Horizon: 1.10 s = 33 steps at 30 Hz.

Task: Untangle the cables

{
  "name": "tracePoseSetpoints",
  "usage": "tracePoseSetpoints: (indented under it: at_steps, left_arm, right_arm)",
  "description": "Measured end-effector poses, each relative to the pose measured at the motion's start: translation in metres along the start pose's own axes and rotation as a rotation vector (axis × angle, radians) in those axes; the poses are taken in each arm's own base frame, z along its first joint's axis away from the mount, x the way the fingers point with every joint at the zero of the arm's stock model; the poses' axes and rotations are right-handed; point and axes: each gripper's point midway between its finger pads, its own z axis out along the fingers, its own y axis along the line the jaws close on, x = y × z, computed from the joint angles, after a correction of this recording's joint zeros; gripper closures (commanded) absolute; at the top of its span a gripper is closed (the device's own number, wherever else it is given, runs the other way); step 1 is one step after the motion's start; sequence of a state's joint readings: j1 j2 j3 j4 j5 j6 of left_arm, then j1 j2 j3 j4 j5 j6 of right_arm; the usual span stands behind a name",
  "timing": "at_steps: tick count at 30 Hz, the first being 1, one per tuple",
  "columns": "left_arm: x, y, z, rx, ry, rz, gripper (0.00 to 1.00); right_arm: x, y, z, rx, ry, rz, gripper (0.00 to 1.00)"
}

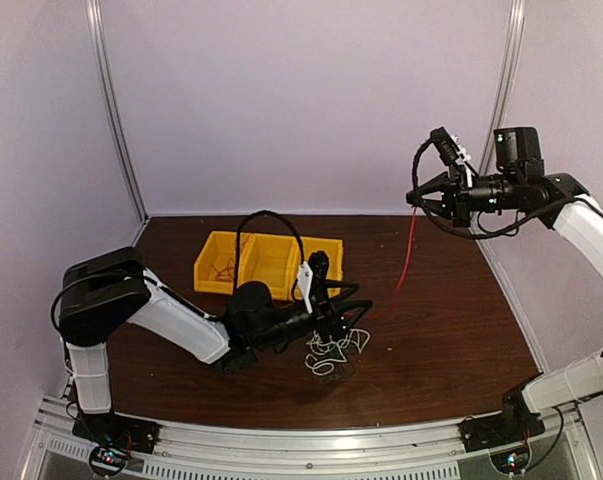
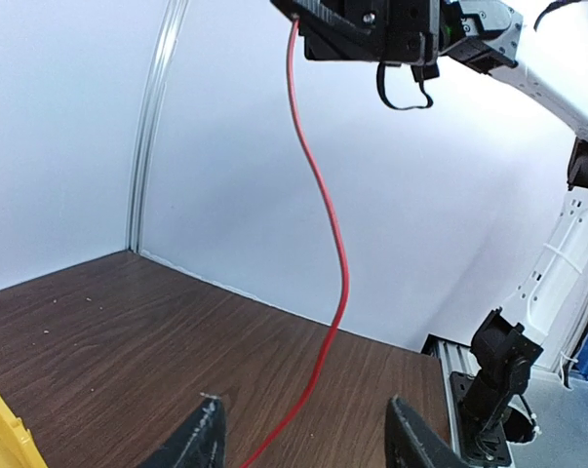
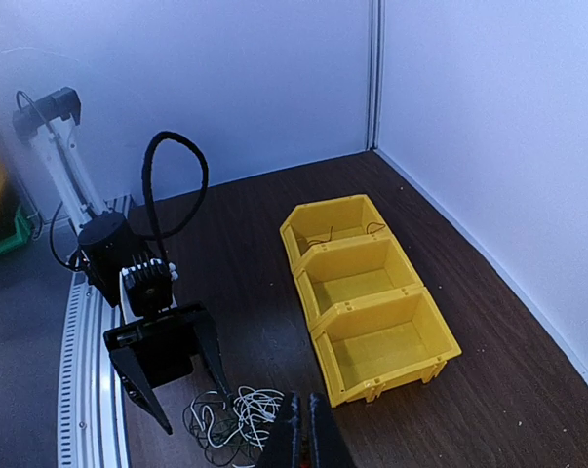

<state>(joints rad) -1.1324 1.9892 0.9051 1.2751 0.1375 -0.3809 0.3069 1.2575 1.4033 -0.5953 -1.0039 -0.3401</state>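
While the red cable [image 1: 406,250] [image 2: 337,244] hung in a long, loose line from the right tool [image 1: 421,198] [image 3: 301,434], its top end was pinched in that tool's closed fingers high in the right half of the overhead view. Its lower part curved down toward the left tool's open fingers, above the table [image 1: 451,340]. In the left wrist view the same cable ran from the top of the frame to the bottom edge, where it passed between the spread fingers [image 2: 201,439] of the left tool [image 2: 303,444]; whether it touched them could not be told.

The white cable [image 1: 349,342] [image 3: 256,403] and the dark cable [image 1: 321,366] [image 3: 201,426] lay knotted together in a small curly heap on the table, low in the middle of the overhead view. The left tool [image 1: 331,322] [image 3: 176,385] was held well above the table with its jaws wide apart and nothing gripped.

Behind the heap, toward the back wall, sat a yellow bin [image 1: 221,262] [image 3: 372,292] of three compartments in a row. A few thin dark strands lay in its end compartment, the leftmost one in the overhead view. The right tool was raised well above the table, well apart from the bin and the heap.
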Motion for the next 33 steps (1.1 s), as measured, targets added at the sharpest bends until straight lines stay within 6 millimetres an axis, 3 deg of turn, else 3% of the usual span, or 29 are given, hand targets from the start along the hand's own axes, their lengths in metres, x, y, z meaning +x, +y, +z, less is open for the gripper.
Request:
tracePoseSetpoints:
  at_steps: [3,9,17,22,27,33]
  left_arm:
    - [-0.005,-0.001,0.000,0.002,-0.001,-0.010,0.43]
    - [0.002,-0.001,0.004,0.001,0.037,-0.024,0.42]
    - [-0.027,-0.018,0.052,0.094,-0.021,-0.015,0.51]
    - [-0.016,-0.024,0.075,0.096,0.051,-0.027,0.56]
    - [0.005,-0.023,0.075,0.082,0.127,-0.040,0.57]
    - [0.021,-0.018,0.068,0.064,0.166,-0.053,0.75]
  right_arm:
    - [0.012,-0.001,0.002,0.010,0.012,0.017,1.00]
    - [0.010,0.003,-0.001,0.022,-0.021,0.010,1.00]
    - [0.016,0.001,0.002,0.022,-0.034,0.052,1.00]
    - [0.012,0.002,0.001,0.023,-0.046,0.047,1.00]
    - [0.010,0.004,-0.001,0.024,-0.053,0.041,1.00]
    - [0.009,0.004,-0.001,0.025,-0.053,0.040,1.00]
